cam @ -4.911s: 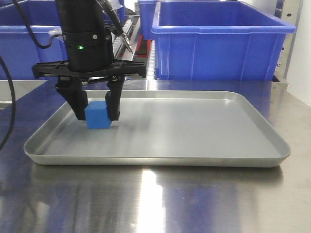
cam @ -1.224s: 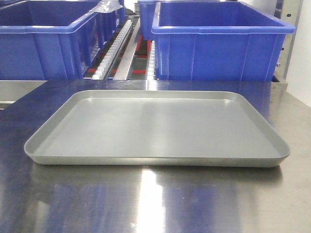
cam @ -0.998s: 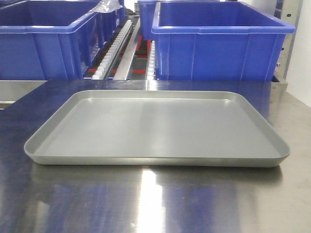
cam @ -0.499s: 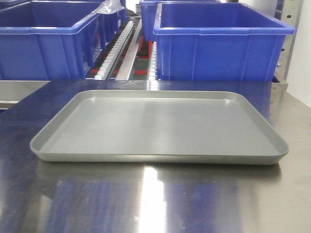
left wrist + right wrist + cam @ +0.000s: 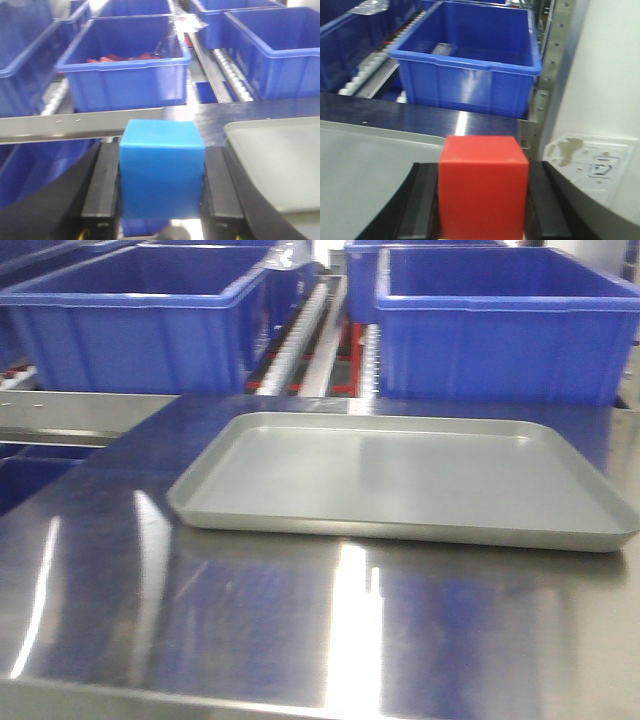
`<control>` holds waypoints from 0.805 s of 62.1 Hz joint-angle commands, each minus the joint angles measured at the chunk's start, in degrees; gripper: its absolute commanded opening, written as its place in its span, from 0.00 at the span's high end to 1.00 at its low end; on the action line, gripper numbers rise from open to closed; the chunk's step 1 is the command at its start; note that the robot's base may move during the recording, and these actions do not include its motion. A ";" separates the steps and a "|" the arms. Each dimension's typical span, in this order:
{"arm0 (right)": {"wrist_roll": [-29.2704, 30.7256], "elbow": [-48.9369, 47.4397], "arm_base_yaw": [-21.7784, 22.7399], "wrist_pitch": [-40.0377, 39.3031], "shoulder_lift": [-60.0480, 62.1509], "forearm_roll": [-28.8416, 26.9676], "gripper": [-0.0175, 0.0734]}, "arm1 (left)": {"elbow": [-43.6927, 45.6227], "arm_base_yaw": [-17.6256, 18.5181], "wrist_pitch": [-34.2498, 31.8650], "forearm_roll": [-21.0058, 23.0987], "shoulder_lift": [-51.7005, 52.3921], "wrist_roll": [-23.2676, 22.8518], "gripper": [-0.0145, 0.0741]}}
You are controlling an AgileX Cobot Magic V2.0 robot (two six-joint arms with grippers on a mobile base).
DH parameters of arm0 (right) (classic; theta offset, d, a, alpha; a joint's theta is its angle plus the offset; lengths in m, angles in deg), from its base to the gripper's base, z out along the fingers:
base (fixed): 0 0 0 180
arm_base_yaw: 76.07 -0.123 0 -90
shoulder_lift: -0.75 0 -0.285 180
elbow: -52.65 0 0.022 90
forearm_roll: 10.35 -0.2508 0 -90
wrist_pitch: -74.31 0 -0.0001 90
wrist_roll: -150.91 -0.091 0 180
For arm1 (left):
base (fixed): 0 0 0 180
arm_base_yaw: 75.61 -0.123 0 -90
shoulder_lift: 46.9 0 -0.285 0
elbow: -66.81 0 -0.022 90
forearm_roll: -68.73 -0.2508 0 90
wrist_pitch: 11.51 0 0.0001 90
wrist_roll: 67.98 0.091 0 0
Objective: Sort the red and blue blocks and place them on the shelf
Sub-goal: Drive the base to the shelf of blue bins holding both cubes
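In the left wrist view my left gripper (image 5: 161, 187) is shut on the blue block (image 5: 161, 172), held above the table's left edge facing the shelf's steel front rail (image 5: 75, 125). In the right wrist view my right gripper (image 5: 482, 197) is shut on the red block (image 5: 482, 185), over the right end of the grey tray (image 5: 365, 165). Neither gripper nor block shows in the front view. The shelf's white roller tracks (image 5: 300, 325) run between the bins.
Large blue bins stand on the shelf: one at left (image 5: 140, 325), one at right (image 5: 500, 325); the bin ahead of the left wrist (image 5: 127, 67) holds red items. The empty grey tray (image 5: 410, 480) lies on the steel table (image 5: 300, 630). A white wall (image 5: 605, 100) is at right.
The front view has shifted left, so tray and bins now sit further right. The blue block and left gripper, in the tray 4.9 s ago, are gone from that view.
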State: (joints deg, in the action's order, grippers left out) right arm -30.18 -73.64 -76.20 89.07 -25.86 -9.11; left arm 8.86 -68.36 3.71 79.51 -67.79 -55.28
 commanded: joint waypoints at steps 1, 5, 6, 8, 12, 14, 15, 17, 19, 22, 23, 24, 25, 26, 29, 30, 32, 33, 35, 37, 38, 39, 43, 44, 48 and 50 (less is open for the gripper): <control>0.57 -1.62 0.25 -4.92 -0.34 0.72 0.74 | 2.23 -0.03 -4.96 0.17 -0.41 -0.26 0.70; 0.57 -1.62 0.25 -4.92 -0.34 0.72 0.74 | 2.23 -0.03 -4.96 0.17 -0.41 -0.26 0.70; 0.57 -1.62 0.25 -4.92 -0.34 0.72 0.74 | 2.23 -0.03 -4.96 0.17 -0.41 -0.26 0.70; 0.57 -1.62 0.25 -4.92 -0.34 0.72 0.74 | 2.23 -0.03 -4.96 0.17 -0.41 -0.26 0.70; 0.57 -1.62 0.25 -4.92 -0.34 0.72 0.74 | 2.23 -0.03 -4.96 0.17 -0.41 -0.26 0.70; 0.57 -1.62 0.25 -4.92 -0.34 0.72 0.74 | 2.23 -0.03 -4.96 0.17 -0.41 -0.26 0.70; 0.57 -1.62 0.25 -4.92 -0.34 0.72 0.74 | 2.23 -0.03 -4.96 0.17 -0.41 -0.26 0.70; 0.57 -1.62 0.25 -4.92 -0.34 0.72 0.74 | 2.23 -0.03 -4.96 0.17 -0.41 -0.26 0.70; 0.57 -1.62 0.25 -4.92 -0.34 0.72 0.74 | 2.23 -0.03 -4.96 0.17 -0.41 -0.26 0.70; 0.57 -1.62 0.25 -4.92 -0.34 0.72 0.74 | 2.23 -0.03 -4.96 0.17 -0.41 -0.26 0.70; 0.57 -1.62 0.25 -4.92 -0.34 0.72 0.74 | 2.23 -0.03 -4.96 0.17 -0.41 -0.26 0.70; 0.57 -1.62 0.25 -4.92 -0.34 0.72 0.74 | 2.23 -0.03 -4.96 0.17 -0.41 -0.26 0.70; 0.57 -1.62 0.25 -4.92 -0.34 0.72 0.74 | 2.23 -0.03 -4.96 0.17 -0.41 -0.26 0.70; 0.57 -1.62 0.25 -4.92 -0.34 0.72 0.74 | 2.23 -0.03 -4.96 0.17 -0.41 -0.26 0.70; 0.57 -1.62 0.25 -4.92 -0.34 0.72 0.74 | 2.23 -0.03 -4.96 0.17 -0.41 -0.26 0.70; 0.57 -1.62 0.25 -4.92 -0.34 0.72 0.74 | 2.23 -0.03 -4.96 0.17 -0.41 -0.26 0.70; 0.57 -1.62 0.25 -4.92 -0.34 0.72 0.74 | 2.23 -0.03 -4.96 0.17 -0.41 -0.26 0.70; 0.57 -1.62 0.25 -4.92 -0.34 0.72 0.74 | 2.23 -0.03 -4.96 0.17 -0.41 -0.26 0.70; 0.57 -1.62 0.25 -4.92 -0.34 0.72 0.74 | 2.23 -0.03 -4.96 0.17 -0.41 -0.26 0.70; 0.57 -1.62 0.25 -4.92 -0.34 0.72 0.74 | 2.23 -0.03 -4.96 0.17 -0.41 -0.26 0.70; 0.57 -1.62 0.25 -4.92 -0.34 0.72 0.74 | 2.23 -0.03 -4.96 0.17 -0.41 -0.26 0.70; 0.57 -1.62 0.25 -4.92 -0.34 0.72 0.74 | 2.23 -0.03 -4.96 0.17 -0.41 -0.26 0.70; 0.57 -1.62 0.25 -4.92 -0.34 0.72 0.74 | 2.23 -0.03 -4.96 0.17 -0.41 -0.26 0.70; 0.57 -1.62 0.25 -4.92 -0.34 0.72 0.74 | 2.23 -0.03 -4.96 0.17 -0.41 -0.26 0.70; 0.57 -1.62 0.25 -4.92 -0.34 0.72 0.74 | 2.23 -0.03 -4.96 0.17 -0.41 -0.26 0.70; 0.57 -1.62 0.25 -4.92 -0.34 0.72 0.74 | 2.23 -0.03 -4.96 0.17 -0.41 -0.26 0.70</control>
State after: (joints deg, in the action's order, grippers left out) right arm -30.18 -73.64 -76.20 89.07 -25.86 -9.11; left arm 8.87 -68.36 3.71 79.51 -67.79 -55.28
